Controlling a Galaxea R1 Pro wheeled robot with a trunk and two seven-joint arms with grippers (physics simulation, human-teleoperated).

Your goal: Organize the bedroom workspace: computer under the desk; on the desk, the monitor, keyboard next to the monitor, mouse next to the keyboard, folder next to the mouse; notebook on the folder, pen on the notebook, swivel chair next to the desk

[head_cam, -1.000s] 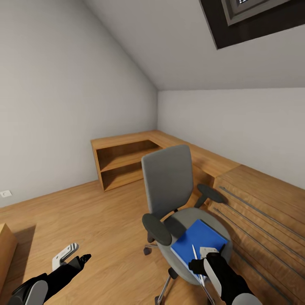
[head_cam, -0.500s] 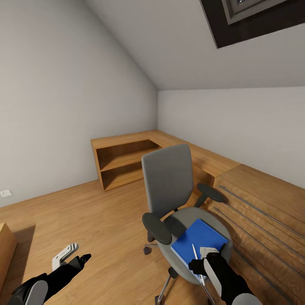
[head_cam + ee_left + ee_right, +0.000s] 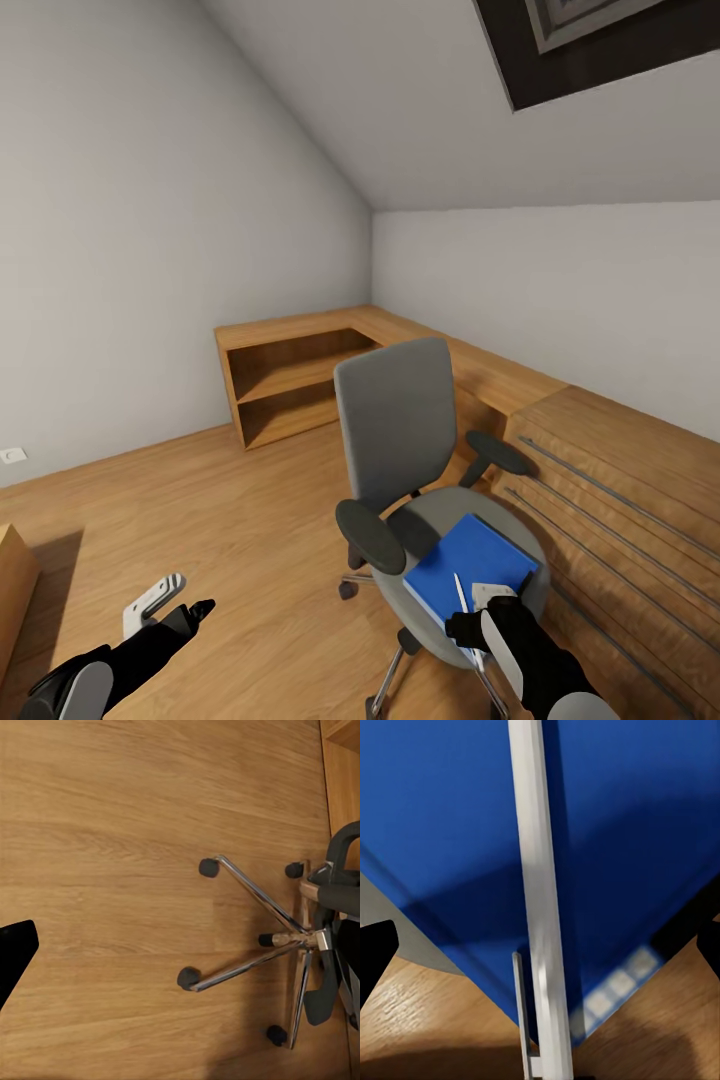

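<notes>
Sloped pale walls (image 3: pixel 150 200), oak floor (image 3: pixel 230 520), skylight (image 3: pixel 600 40), corner shelves (image 3: pixel 290 380).

Oak plank floor (image 3: pixel 112 832) seen from above. Grey swivel chair's chrome five-star base (image 3: pixel 289 939) with black casters stands on it. Two black fingertips (image 3: pixel 15 952) at frame edges

I see the chair (image 3: pixel 420 480) standing on the plank floor (image 3: pixel 230 520), its seat just under my right gripper (image 3: pixel 478 612); the blue folder (image 3: pixel 465 565) lies flat on that seat.
</notes>
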